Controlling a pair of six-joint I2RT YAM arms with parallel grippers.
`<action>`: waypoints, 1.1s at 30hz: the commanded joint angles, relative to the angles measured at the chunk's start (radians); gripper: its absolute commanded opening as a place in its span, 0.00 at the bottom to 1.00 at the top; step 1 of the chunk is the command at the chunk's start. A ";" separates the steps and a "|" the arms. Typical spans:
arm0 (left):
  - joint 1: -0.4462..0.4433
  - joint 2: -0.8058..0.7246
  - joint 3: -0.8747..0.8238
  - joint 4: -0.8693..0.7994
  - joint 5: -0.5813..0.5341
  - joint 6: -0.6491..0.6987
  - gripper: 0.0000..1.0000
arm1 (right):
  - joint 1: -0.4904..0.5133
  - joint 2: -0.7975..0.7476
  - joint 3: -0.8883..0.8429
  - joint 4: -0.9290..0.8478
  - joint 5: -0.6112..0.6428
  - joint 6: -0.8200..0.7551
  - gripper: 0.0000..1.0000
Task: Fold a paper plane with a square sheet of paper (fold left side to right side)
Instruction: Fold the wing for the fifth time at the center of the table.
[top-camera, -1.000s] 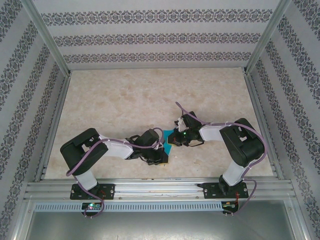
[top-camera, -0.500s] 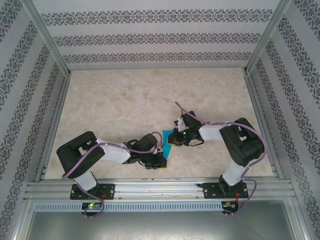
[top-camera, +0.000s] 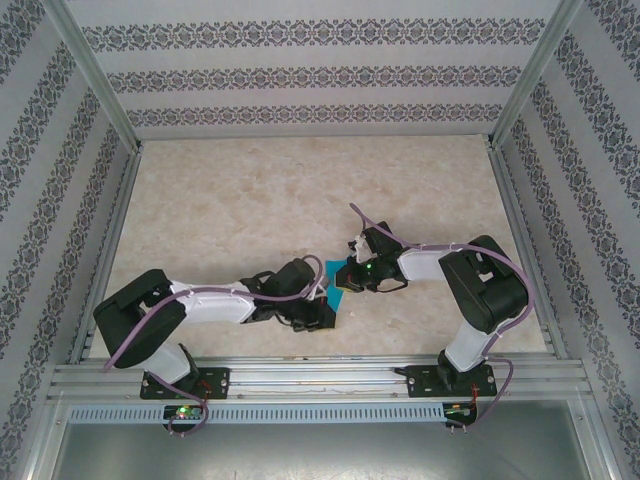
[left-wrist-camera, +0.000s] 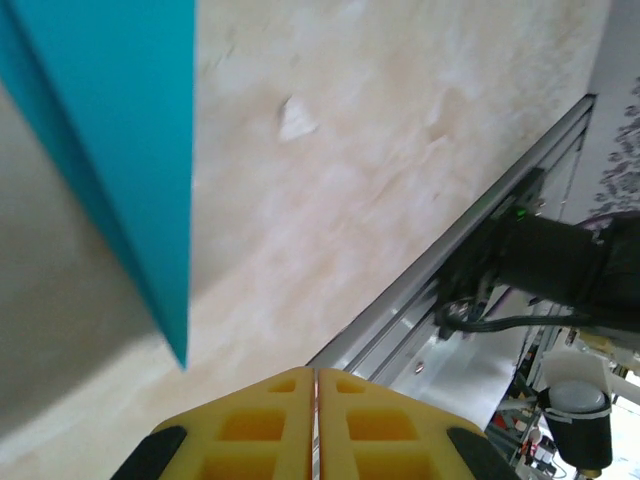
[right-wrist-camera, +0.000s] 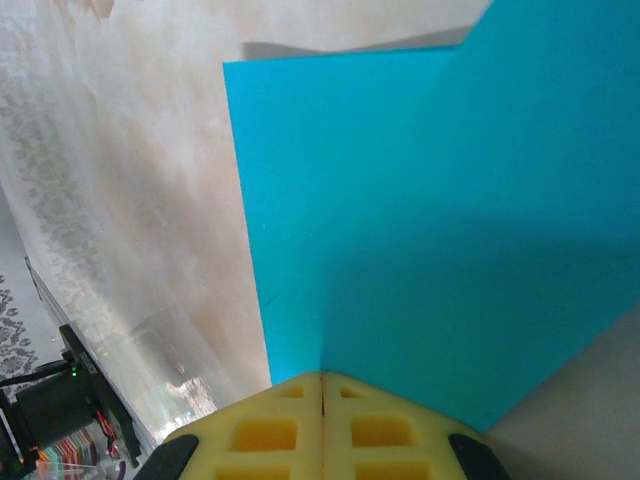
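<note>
the right gripper (right-wrist-camera: 322, 380) is pinching shut, its pads meeting on the near edge of the paper (right-wrist-camera: 400, 220), just where a raised flap is joining the flatter part. the left gripper (left-wrist-camera: 315, 378) is sitting nearly shut too, pads close together with nothing visible between them. the paper's pointed corner is lying just beside and ahead of it, apart from the pads. from above, the paper is resting near the front of the table (top-camera: 250, 200), between the two grippers and mostly hidden under them.

the main risk, as i'm judging it, is the thin sheet sliding on the smooth table while one side is being lifted. that would be leaving the edges misaligned and the crease running skew. a hard pinch combined with a sideways pull could be tearing or crumpling the edge. the nearly closed left gripper could be dragging the corner if it is pressing down off-centre.

nothing here is serving as a container.
</note>
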 joint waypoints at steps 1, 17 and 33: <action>0.043 0.012 0.046 -0.066 0.022 0.069 0.10 | 0.010 0.053 -0.027 -0.116 0.124 -0.017 0.00; 0.110 0.228 0.199 -0.043 0.079 0.178 0.09 | 0.013 0.056 -0.027 -0.117 0.124 -0.016 0.00; 0.109 0.275 0.107 0.052 0.101 0.148 0.08 | 0.012 0.065 -0.020 -0.124 0.124 -0.019 0.00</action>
